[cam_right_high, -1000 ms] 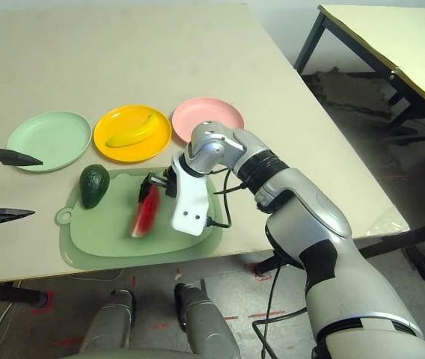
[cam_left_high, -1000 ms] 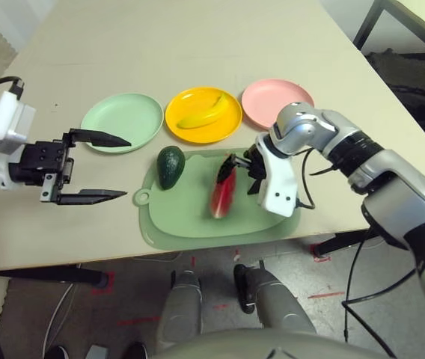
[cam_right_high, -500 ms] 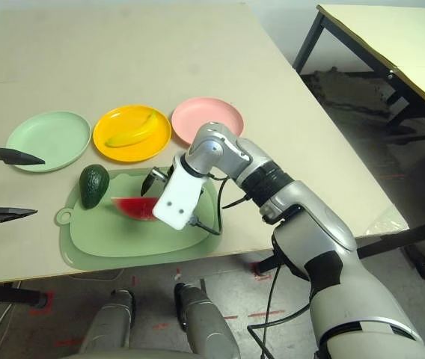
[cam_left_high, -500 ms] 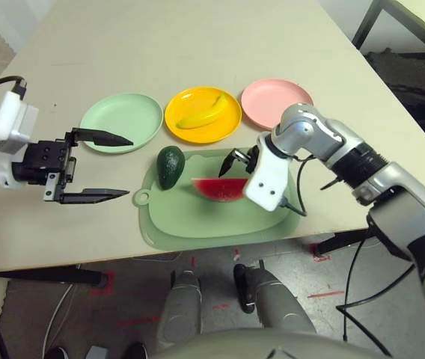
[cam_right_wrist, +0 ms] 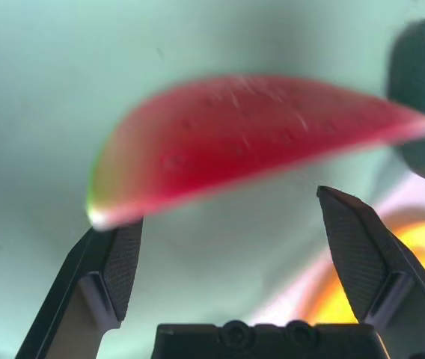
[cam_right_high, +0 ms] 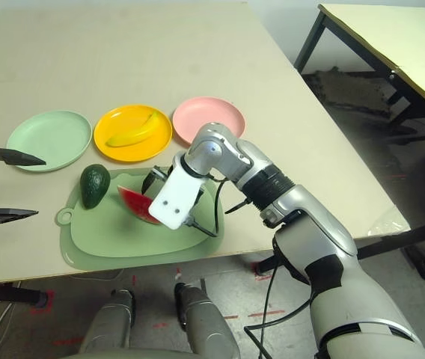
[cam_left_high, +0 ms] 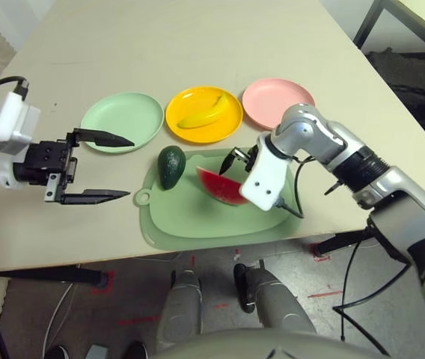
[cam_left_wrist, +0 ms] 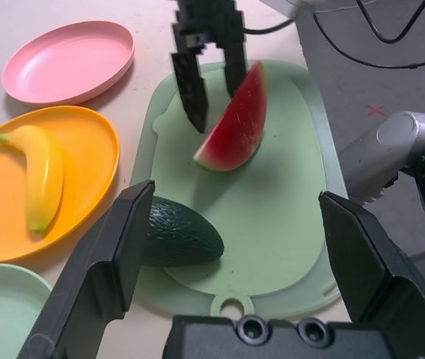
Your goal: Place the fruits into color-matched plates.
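Note:
The red watermelon wedge (cam_left_high: 220,185) lies on the pale green cutting mat (cam_left_high: 197,224). My right gripper (cam_left_high: 233,161) is open at the wedge's far end, and in the right wrist view the wedge (cam_right_wrist: 250,142) sits just beyond the spread fingers, not clamped. The dark avocado (cam_left_high: 170,166) rests at the mat's far left corner. The banana (cam_left_high: 201,112) lies in the yellow plate (cam_left_high: 227,129). The mint plate (cam_left_high: 121,122) and the pink plate (cam_left_high: 277,102) hold nothing. My left gripper (cam_left_high: 126,167) hovers open left of the mat, with nothing in it.
The three plates stand in a row behind the mat. The table's front edge runs just below the mat. A cable loops from my right wrist over the mat's right side. Another table stands at the far right.
The watermelon wedge has swung on the mat from pointing toward me to lying across, then slantwise. My right wrist turned with it. The left arm has stayed put.

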